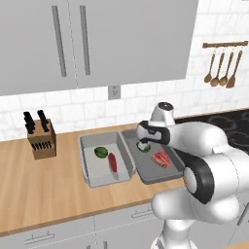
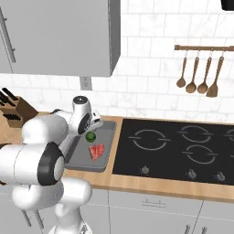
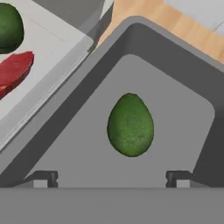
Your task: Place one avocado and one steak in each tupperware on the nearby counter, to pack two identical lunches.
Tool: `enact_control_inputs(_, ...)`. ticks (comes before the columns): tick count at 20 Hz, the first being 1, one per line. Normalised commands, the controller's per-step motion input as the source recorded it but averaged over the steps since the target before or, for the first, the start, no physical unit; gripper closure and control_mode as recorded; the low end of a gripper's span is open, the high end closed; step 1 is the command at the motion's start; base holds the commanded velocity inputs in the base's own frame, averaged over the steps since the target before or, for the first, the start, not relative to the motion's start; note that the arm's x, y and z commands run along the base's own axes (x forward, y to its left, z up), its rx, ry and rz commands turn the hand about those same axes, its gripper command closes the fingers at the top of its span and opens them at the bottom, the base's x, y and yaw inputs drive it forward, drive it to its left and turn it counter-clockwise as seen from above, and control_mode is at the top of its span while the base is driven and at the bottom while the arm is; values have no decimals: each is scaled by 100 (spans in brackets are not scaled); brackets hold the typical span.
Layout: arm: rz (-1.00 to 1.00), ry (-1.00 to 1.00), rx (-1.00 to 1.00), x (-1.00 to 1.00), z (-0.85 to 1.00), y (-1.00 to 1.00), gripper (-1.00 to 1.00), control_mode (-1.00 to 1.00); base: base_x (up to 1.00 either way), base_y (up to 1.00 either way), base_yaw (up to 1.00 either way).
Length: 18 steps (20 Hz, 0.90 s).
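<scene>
The robot's gripper [image 3: 112, 178] hovers with jaws spread wide and empty above an avocado [image 3: 130, 125] lying on the floor of the right tupperware [image 1: 146, 174], beside a steak [image 1: 162, 159]. The left tupperware [image 1: 87, 163], alongside on the wooden counter [image 1: 44, 187], holds another avocado [image 1: 100, 152] and steak [image 1: 113, 162].
</scene>
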Motion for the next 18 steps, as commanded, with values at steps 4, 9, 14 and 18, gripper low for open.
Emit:
enact_control_inputs(4, -28, 7, 0, -89, 71, 0, -100, -100, 0, 0, 0)
enact_control_inputs(9, -26, 7, 0, -88, 84, 30, -100, -100, 0, 0, 0)
enact_control_inputs(14, -14, 0, 0, -98, 72, 62, -100, -100, 0, 0, 0)
enact_control_inputs(18, 0, -7, -3, -99, 43, 37, -100, -100, 0, 0, 0)
